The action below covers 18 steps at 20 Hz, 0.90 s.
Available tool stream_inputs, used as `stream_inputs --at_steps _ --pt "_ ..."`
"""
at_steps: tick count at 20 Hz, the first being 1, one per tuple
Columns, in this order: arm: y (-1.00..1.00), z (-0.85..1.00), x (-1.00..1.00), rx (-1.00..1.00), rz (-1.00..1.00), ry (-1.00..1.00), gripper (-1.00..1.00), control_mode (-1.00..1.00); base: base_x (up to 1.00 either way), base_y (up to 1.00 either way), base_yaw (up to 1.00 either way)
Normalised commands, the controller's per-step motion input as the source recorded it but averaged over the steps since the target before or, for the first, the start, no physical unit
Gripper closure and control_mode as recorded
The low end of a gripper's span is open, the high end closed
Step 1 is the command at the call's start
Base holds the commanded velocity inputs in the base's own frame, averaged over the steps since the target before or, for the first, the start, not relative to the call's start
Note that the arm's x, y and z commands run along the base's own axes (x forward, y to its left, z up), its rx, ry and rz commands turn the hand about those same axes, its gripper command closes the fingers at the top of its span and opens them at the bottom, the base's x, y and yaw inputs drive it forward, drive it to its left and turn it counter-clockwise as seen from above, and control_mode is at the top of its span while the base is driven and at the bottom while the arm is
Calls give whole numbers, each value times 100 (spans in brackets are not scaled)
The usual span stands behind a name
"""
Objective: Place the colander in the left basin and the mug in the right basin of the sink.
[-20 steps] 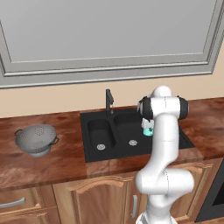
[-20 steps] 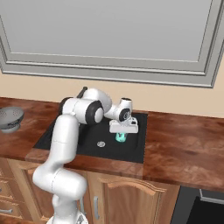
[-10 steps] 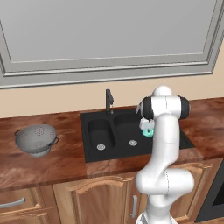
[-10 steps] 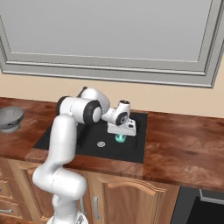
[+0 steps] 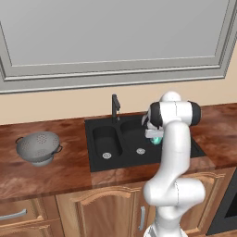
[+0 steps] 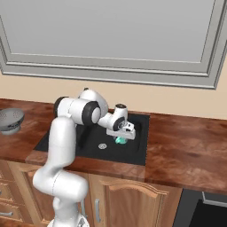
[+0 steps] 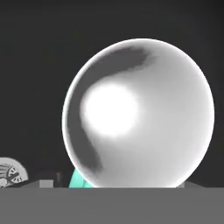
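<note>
Item: mug [image 6: 119,140]. Small teal cup with white inside, low in the right basin [image 5: 139,134] of the sink [image 5: 92,164]. In the hand view its pale round mouth sits directly under the camera, with a sliver of teal wall at its lower edge.

Item: pincer [image 6: 122,138]. Positioned directly over the mug, down within the right basin. The frames do not show plainly whether its jaws stand apart or clamp the cup; cannot tell.

Item: colander [image 5: 39,147]. Grey perforated bowl with dark loop handles, upright on the wooden tabletop [image 5: 55,173], well to the left of the sink and apart from it. Untouched.

Item: left basin [image 5: 105,144]. Narrow black compartment with silver drain, beside the faucet [image 5: 115,105].

Step in hand, judged: pick-up of the mug from the right basin, at or near the grasp.

Next move, judged: lift the cup straight up in the pincer without tipping it.
</note>
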Motion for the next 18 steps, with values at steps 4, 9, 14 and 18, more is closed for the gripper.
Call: stream_inputs --at_steps 4,9,14,18 --pt "5 10 -1 -5 -10 -5 -100 -100 0 0 0" --pt "0 26 -8 -1 -10 -5 -100 -100 0 0 0" --pt "7 34 -7 -2 -12 -3 -100 -100 0 0 0" --pt "11 34 -23 0 -9 -2 -100 -100 0 0 0"
